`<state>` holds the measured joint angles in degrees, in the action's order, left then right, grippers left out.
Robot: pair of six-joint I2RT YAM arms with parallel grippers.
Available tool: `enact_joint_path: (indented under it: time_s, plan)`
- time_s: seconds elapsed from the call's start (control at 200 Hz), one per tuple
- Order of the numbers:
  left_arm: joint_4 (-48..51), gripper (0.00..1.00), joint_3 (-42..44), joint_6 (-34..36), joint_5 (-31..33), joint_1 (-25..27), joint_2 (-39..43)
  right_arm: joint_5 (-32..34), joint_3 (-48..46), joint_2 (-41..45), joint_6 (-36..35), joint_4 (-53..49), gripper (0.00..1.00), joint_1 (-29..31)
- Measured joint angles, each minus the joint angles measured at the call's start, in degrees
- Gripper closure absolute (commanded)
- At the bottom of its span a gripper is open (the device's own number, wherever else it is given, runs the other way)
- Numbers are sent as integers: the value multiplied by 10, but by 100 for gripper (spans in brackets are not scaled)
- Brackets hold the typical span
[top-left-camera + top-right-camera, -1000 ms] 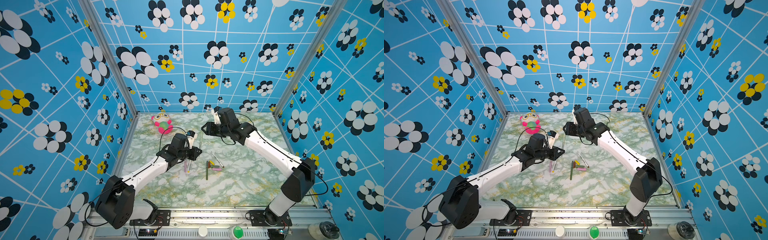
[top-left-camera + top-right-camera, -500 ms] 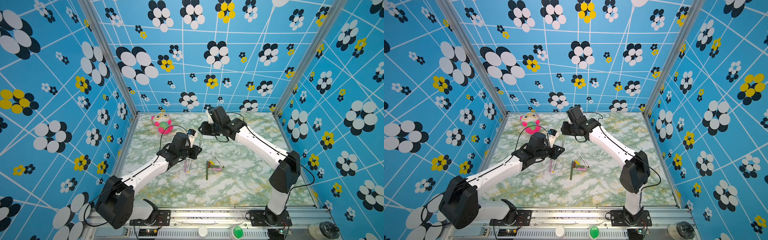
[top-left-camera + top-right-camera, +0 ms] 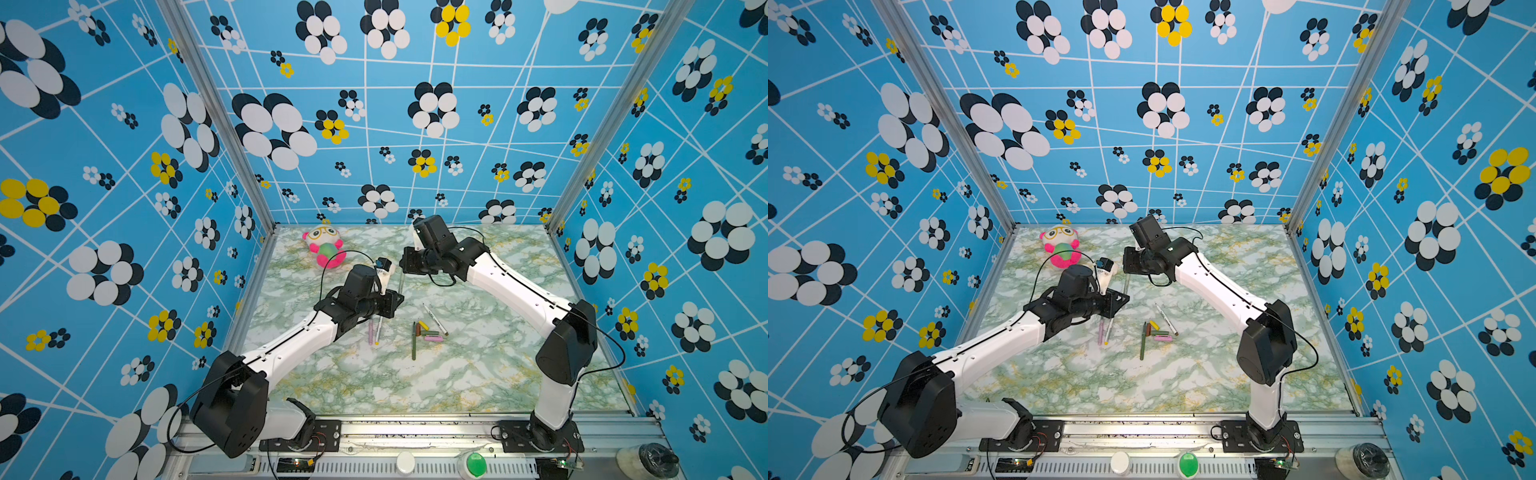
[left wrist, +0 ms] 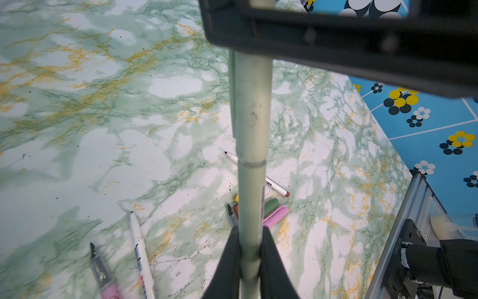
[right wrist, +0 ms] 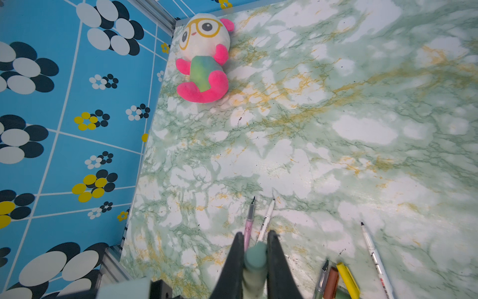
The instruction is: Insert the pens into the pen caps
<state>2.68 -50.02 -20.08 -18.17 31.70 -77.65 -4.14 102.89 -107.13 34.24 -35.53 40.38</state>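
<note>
Plush toy (image 3: 326,249), white-faced with pink limbs, lies in the far left corner of the tabletop (image 3: 478,374), well apart from the pens.

Right of it, the left tool (image 4: 249,233) is clamped on the lower shaft of the pale grey-green pen (image 4: 252,196). The pen is held clear of the tabletop and stands roughly upright in both top views. The pale green cap (image 4: 251,103) sits over its upper end, the cap's edge showing as a dark ring around the shaft; how far it is seated cannot be told. The right tool (image 5: 256,236) is closed on that cap. In the left wrist view the right tool's blurred black body cuts off the cap's top. In the right wrist view only the cap's round end shows between the fingers, and the pen beneath is hidden.

On the tabletop, the pink pen (image 3: 370,332) and the first white pen (image 3: 378,332) lie side by side, their upper ends hidden under the left tool in both top views. Next comes the dark green pen (image 3: 414,347). The brown cap (image 3: 418,330), yellow cap (image 3: 423,324), dark green cap (image 3: 432,333) and pink cap (image 3: 434,339) are bunched just beside it. In the left wrist view the held pen hides most of the brown and yellow caps. Rightmost, the brown-ended white pen (image 3: 434,319) lies slanted.
</note>
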Motion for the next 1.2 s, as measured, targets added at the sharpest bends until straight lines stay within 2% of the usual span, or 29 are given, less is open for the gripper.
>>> enact_joint_path:
  time_s: [0.335,1.199]
  plan:
    - [-5,100,-8,-16,13,1,-3,7,-19,1,5,35,90,0]
    - [10,100,-103,-17,3,2,-100,65,-131,39,27,178,89,-19]
